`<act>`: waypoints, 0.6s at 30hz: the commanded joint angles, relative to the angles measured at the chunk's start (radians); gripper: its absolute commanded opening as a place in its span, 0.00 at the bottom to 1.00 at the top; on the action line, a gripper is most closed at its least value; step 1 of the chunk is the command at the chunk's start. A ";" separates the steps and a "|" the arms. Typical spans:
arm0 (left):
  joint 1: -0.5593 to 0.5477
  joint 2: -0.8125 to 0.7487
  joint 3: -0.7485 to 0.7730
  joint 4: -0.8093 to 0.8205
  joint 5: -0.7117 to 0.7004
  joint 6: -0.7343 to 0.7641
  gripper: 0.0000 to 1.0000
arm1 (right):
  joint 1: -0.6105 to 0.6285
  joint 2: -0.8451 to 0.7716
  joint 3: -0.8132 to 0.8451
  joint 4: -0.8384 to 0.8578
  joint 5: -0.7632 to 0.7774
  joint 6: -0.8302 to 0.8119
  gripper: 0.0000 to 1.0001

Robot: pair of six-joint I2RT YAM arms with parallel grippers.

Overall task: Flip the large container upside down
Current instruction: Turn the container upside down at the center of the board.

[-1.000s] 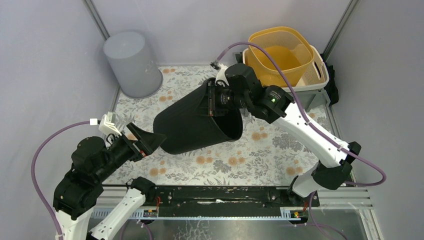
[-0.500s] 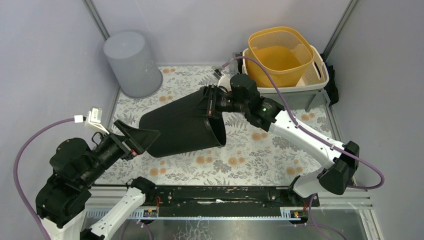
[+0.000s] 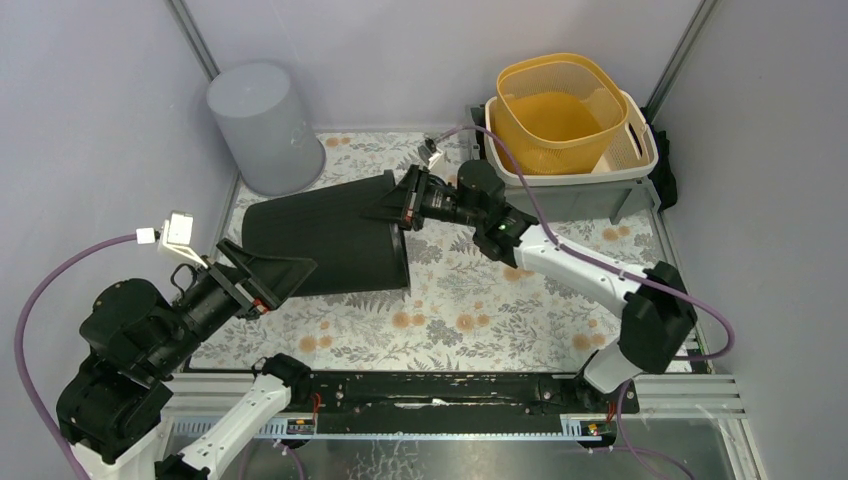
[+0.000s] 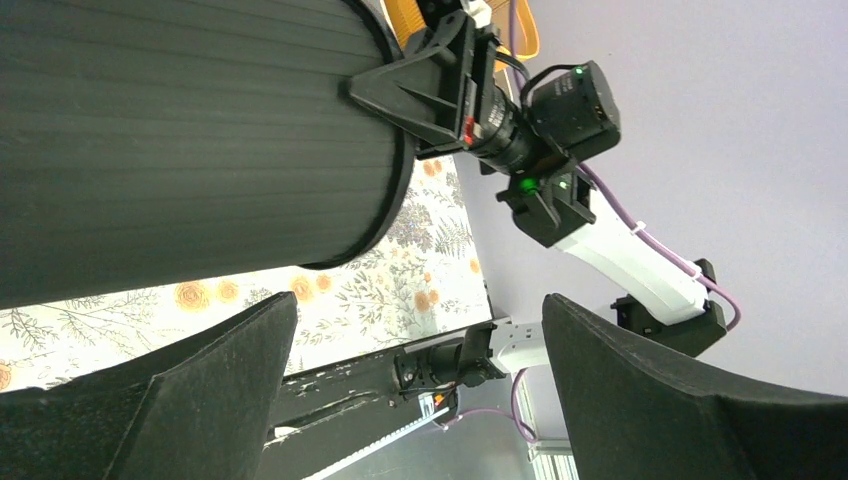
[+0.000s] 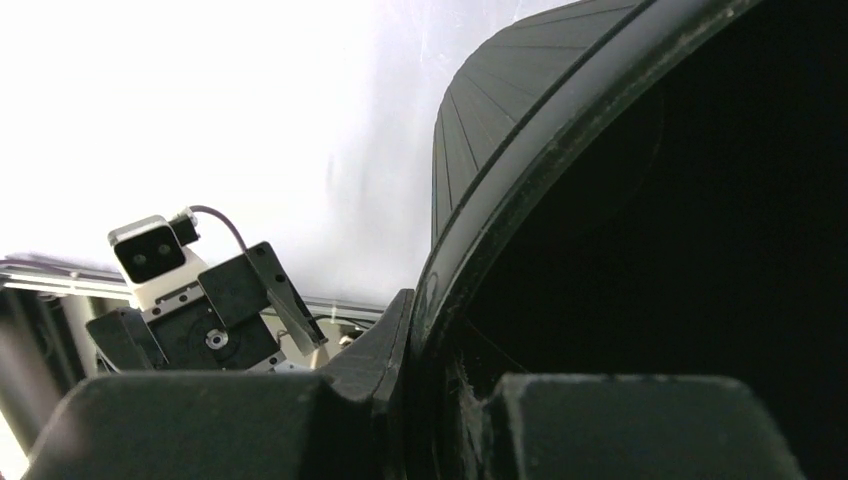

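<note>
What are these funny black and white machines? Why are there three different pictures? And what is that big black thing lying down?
Those are two robot arms bolted to the edge of a table. Each one ends in a pincher with two fingers, a bit like a crab claw.

One picture looks down from a camera above and behind the arms. The other two come from little cameras on the arms' wrists, so everything in them looks very close and tilted.

On the flowery table a big black bin lies on its side. The right pincher is pinched shut on the bin's rim, with one finger inside and one outside. The left pincher is wide open beside the bin and holds nothing.

At the back stand a grey bin, bottom up, and a yellow basket sitting inside a pale basket.
</note>
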 commanded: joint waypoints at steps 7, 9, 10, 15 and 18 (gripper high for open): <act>-0.007 -0.026 -0.013 0.012 0.034 -0.004 1.00 | -0.006 0.181 -0.014 0.639 -0.018 0.271 0.00; -0.006 -0.025 -0.021 0.012 0.037 -0.004 1.00 | -0.007 0.229 -0.013 0.746 -0.010 0.325 0.00; -0.006 -0.027 -0.025 0.011 0.039 -0.004 1.00 | -0.007 0.252 -0.010 0.787 -0.006 0.346 0.00; -0.006 -0.029 -0.039 0.012 0.042 -0.005 1.00 | -0.006 0.366 0.021 0.966 0.031 0.439 0.00; -0.006 -0.026 -0.042 0.011 0.043 -0.004 1.00 | -0.006 0.430 0.052 1.049 0.053 0.483 0.00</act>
